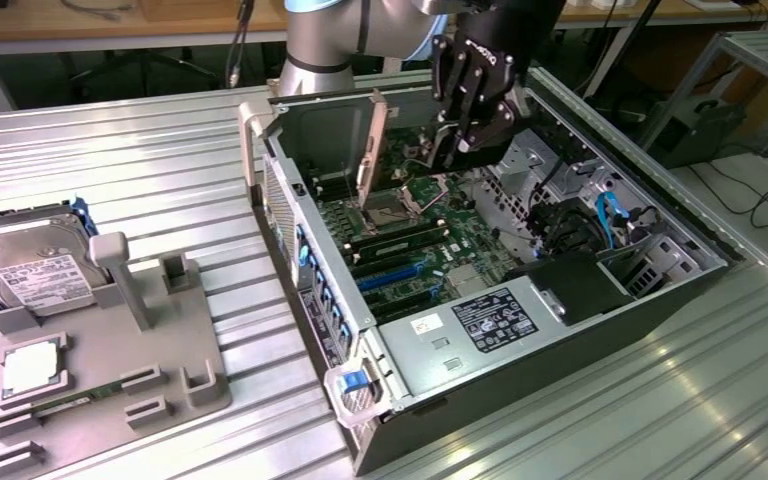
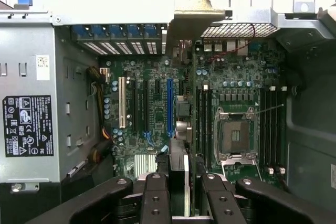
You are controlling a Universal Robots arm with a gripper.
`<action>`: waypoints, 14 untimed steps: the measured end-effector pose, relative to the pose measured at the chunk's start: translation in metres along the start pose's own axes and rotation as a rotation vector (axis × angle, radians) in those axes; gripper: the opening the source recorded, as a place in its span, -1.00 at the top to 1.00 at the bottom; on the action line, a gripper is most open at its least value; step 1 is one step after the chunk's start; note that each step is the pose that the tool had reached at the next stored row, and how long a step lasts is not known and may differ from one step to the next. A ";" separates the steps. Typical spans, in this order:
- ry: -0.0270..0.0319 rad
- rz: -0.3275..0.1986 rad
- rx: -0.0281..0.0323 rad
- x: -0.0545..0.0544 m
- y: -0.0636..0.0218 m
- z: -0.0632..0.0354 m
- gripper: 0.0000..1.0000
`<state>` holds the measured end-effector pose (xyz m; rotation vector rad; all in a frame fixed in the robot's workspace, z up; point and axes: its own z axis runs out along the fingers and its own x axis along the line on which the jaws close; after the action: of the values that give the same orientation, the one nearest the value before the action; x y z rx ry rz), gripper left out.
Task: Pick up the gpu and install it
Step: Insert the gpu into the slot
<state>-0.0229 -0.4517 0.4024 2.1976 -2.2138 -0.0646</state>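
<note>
The gpu (image 1: 375,148) stands on edge inside the open computer case (image 1: 307,290), its pale bracket toward the case's rear wall. My gripper (image 1: 462,140) reaches down from above and is shut on the card's other end. In the wrist view the gpu (image 2: 178,161) appears edge-on between the two black fingers (image 2: 156,192), with my gripper (image 2: 182,179) hovering over the motherboard (image 2: 152,145). The card's line runs just beside the blue expansion slot (image 2: 169,106), up toward the rear slot openings. Whether its edge touches a slot I cannot tell.
The empty CPU socket (image 2: 235,136) and memory slots lie beside the card's line. A labelled power supply (image 1: 498,322) and cables fill the case's near end. On the exterior view's left, a grey fixture (image 1: 157,350) holds a silver hard drive (image 1: 37,270).
</note>
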 end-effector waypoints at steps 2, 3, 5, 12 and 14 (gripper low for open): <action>0.0000 0.001 0.0000 0.000 -0.0001 0.0024 0.44; -0.0001 0.001 0.0001 0.000 -0.0001 0.0031 0.44; -0.0013 0.001 0.0000 0.000 -0.0002 0.0042 0.44; -0.0026 0.001 0.0000 0.000 -0.0004 0.0083 0.44; -0.0025 0.001 0.0000 0.000 -0.0005 0.0103 0.44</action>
<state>-0.0229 -0.4517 0.3921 2.1975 -2.2164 -0.0675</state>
